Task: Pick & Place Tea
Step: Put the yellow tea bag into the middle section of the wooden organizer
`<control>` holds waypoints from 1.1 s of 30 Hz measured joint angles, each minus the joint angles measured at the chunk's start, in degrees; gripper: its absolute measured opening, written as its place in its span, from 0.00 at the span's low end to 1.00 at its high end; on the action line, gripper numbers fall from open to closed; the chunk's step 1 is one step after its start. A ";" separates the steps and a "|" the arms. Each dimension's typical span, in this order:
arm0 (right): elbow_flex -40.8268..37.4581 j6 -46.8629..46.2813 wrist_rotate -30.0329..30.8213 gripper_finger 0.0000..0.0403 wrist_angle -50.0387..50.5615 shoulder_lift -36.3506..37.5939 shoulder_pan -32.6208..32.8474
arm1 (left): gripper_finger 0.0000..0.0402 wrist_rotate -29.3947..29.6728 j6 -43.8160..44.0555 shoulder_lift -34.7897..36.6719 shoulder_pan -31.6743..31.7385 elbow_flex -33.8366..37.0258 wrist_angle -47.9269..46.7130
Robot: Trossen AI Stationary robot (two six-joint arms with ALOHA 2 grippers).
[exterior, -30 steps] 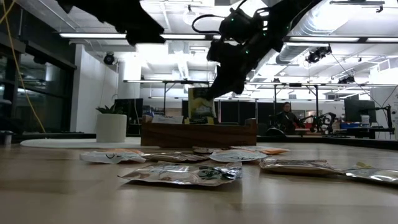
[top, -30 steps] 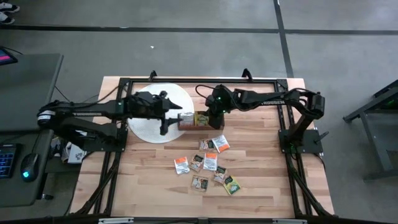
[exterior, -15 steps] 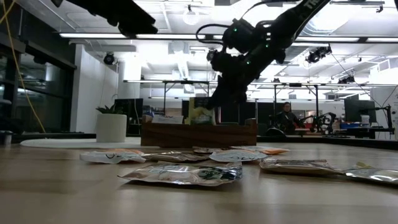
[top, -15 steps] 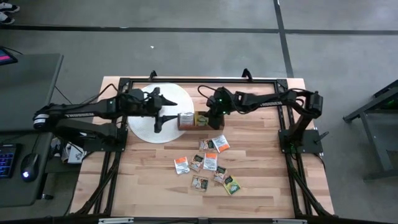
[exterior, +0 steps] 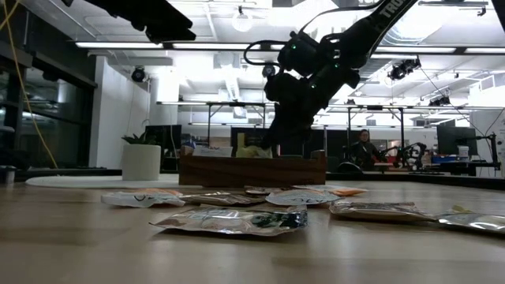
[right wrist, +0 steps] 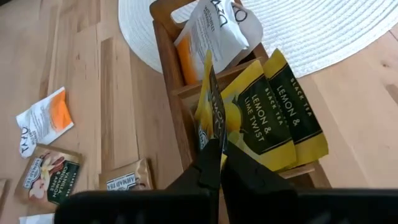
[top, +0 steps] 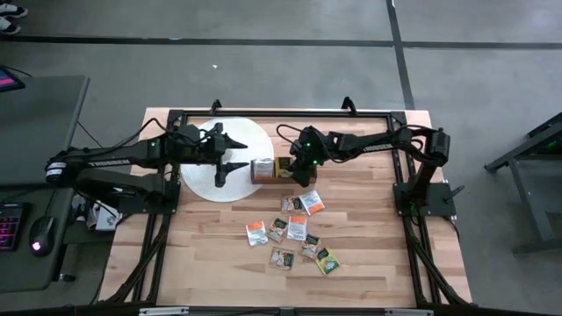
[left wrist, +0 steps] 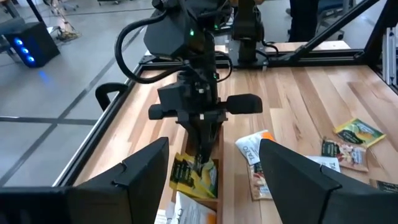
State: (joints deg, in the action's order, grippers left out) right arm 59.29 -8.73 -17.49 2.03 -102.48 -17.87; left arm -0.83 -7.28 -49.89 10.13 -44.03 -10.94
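Right gripper point(right wrist: 214, 163) pinches a green-and-yellow sachet point(right wrist: 210, 115) over the wooden box point(right wrist: 176, 93) — left gripper point(top: 230, 154) spread, waiting over the white disc point(top: 204, 180)

Wooden compartment box point(top: 277, 168) sits mid-table, one end overlapping the white round disc point(top: 200, 178). Table point(top: 369, 254) is light wood planks with a black frame point(top: 290, 113) around it. Low view: a person point(exterior: 364, 147) seated far back, white planter point(exterior: 142, 161) at left.

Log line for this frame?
right end effector: shut on green-and-yellow sachet, over wooden box | left end effector: open, idle | loose sachets: on table
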 joint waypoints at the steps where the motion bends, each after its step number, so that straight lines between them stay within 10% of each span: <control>1: 0.00 0.04 0.11 0.02 -0.01 0.00 0.02 | 0.62 -0.08 0.01 -0.02 0.00 0.00 0.02; 18: 0.00 -1.60 -4.47 0.44 0.68 2.70 -1.79 | 0.62 -0.94 0.39 1.07 0.00 0.00 0.04; 33: -0.08 5.13 -3.14 0.40 28.66 24.09 3.65 | 0.62 -3.26 3.66 -1.05 -3.21 1.71 1.11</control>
State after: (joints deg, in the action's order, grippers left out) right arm 59.21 -3.60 -20.63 30.69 -78.39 -14.22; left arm -4.09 -3.62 -50.94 6.92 -42.32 -9.83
